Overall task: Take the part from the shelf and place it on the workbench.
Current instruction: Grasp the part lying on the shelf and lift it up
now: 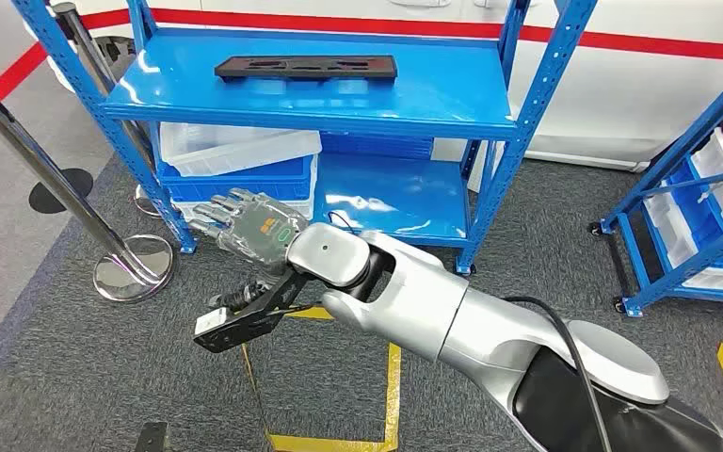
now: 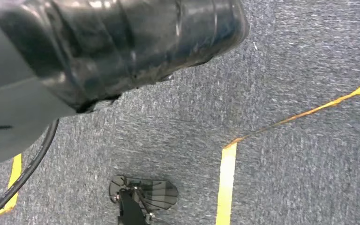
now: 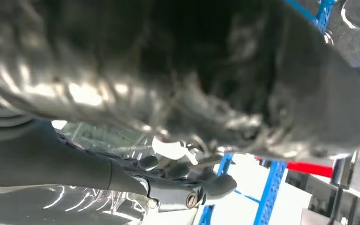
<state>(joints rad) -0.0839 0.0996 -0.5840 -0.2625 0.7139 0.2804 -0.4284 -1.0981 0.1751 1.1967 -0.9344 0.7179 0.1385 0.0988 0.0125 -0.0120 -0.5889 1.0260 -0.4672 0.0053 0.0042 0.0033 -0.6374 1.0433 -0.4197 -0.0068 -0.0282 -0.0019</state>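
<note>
The part (image 1: 306, 68) is a flat black plate with cut-outs, lying on the top board of the blue shelf (image 1: 433, 99). My right arm reaches across from the lower right, and my right hand (image 1: 245, 226) hangs well below the part, in front of the lower shelf level. Its fingers are spread and hold nothing. In the right wrist view its dark fingers (image 3: 218, 183) are apart beside a blue shelf post (image 3: 273, 187). My left hand's dark cover (image 2: 122, 42) hangs over the grey carpet, with its fingers hidden.
Clear bins (image 1: 235, 146) on a blue crate (image 1: 245, 179) fill the lower shelf's left side. Chrome barrier posts (image 1: 132, 268) stand at the left. A second blue rack (image 1: 706, 217) is at the right. Yellow tape lines (image 1: 393, 395) mark the carpet.
</note>
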